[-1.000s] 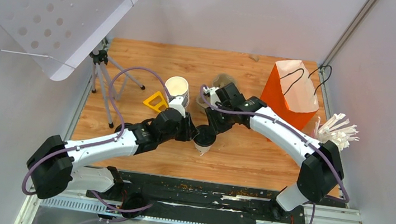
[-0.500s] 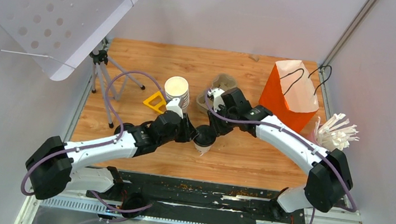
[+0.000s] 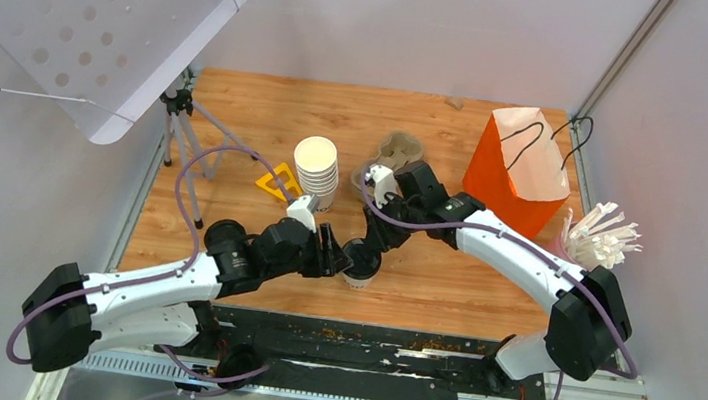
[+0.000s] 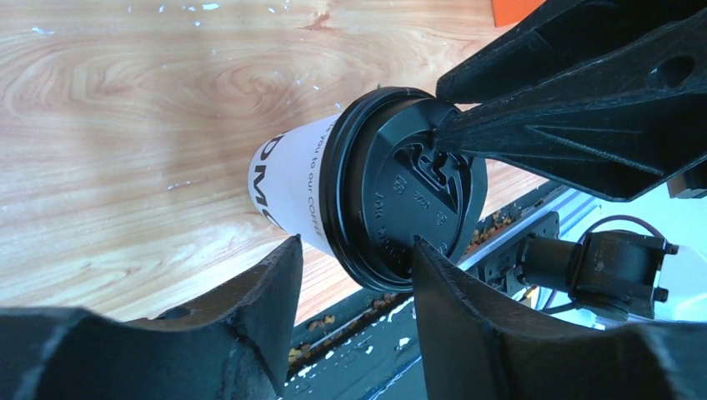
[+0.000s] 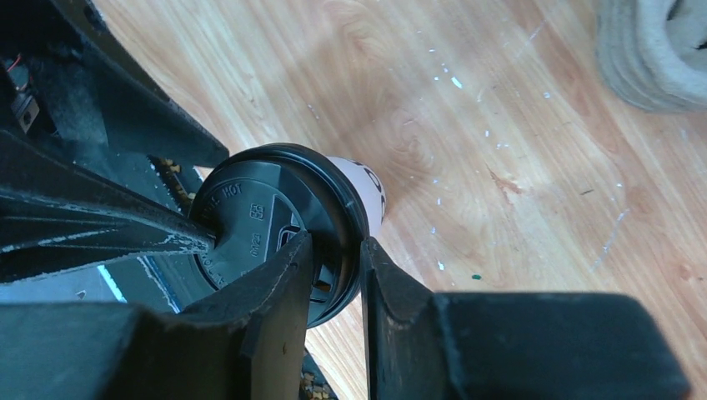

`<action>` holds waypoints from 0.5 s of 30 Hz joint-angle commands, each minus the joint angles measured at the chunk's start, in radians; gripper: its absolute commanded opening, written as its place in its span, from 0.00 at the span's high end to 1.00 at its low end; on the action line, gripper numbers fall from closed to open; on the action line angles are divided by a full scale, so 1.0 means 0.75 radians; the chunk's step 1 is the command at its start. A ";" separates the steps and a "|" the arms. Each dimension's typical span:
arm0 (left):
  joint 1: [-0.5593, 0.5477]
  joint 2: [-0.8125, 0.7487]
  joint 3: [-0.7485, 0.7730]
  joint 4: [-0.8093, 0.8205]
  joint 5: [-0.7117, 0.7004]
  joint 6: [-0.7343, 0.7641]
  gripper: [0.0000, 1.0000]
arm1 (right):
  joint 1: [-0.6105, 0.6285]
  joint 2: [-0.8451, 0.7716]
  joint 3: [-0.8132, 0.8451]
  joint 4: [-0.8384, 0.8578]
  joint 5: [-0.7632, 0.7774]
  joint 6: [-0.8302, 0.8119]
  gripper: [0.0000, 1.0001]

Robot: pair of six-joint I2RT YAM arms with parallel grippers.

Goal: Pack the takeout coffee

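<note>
The takeout coffee [image 3: 360,260], a white cup with dark lettering [image 4: 292,171] and a black lid [image 5: 267,225], is near the table's front edge. My right gripper [image 3: 371,244] comes from the far right and is shut on the lid's rim [image 5: 335,242], one finger on top of the lid and one outside it. My left gripper [image 3: 336,255] is just left of the cup. It is open [image 4: 354,246], its fingertips on either side of the lid's edge without pressing it.
A stack of lidless cups [image 3: 316,168] and a yellow triangle [image 3: 278,183] stand behind my left gripper. A cardboard cup carrier [image 3: 399,150] and an orange paper bag [image 3: 520,164] are at the far right. A tripod [image 3: 182,130] stands left, a bundle of white sticks [image 3: 602,238] right.
My left gripper has opened off the cup and its arm has moved a little towards the front. The right gripper keeps its hold on the lid, and the cup has shifted slightly nearer.
</note>
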 commanded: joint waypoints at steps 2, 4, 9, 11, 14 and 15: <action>-0.010 -0.113 -0.071 -0.070 -0.021 -0.013 0.38 | 0.003 0.022 -0.027 -0.022 -0.072 -0.063 0.72; -0.010 -0.140 -0.097 -0.067 -0.041 -0.012 0.37 | 0.004 0.016 -0.029 -0.017 -0.080 -0.061 0.71; -0.010 -0.185 -0.139 -0.064 -0.039 -0.022 0.37 | 0.005 0.003 -0.024 -0.016 -0.091 -0.054 0.70; -0.007 -0.199 -0.159 -0.038 -0.027 -0.038 0.37 | 0.005 0.001 -0.028 -0.014 -0.091 -0.049 0.70; -0.008 -0.204 -0.178 -0.012 0.007 -0.078 0.38 | 0.006 0.000 -0.036 -0.013 -0.085 -0.047 0.69; -0.008 -0.206 -0.181 -0.008 0.025 -0.091 0.38 | 0.005 -0.002 -0.041 -0.009 -0.080 -0.043 0.69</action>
